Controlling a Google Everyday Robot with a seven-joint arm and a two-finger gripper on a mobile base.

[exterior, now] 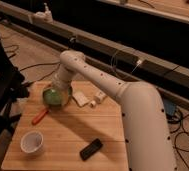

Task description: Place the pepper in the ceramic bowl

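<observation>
Camera view shows the arm reaching down over the bowl (46, 97), with the gripper (59, 91) over the bowl's middle. The pepper (39, 117) is not in it. It lies on the table (70, 131) just beside the bowl's near-left rim, pointing slantwise away from the bowl.

The step in hand looks like the reach for the pepper, so the pick is not yet done. To do it well, the gripper should stay clear of the rim and shift off the bowl's near-left side until it is over the pepper's middle. It should then turn so the fingers close across the narrow width, not along the length. A straight descent will keep it from knocking the rim, since the pepper's upper end is very near the bowl. The pepper is slim and lies flat, so the fingers must come right down to the wood before closing.

The jaws stand wide apart and grip nothing; whether they touch the bowl's inside cannot be made out.

A cup (31, 142) sits well in front of the bowl, beyond the pepper, out of the path.
</observation>
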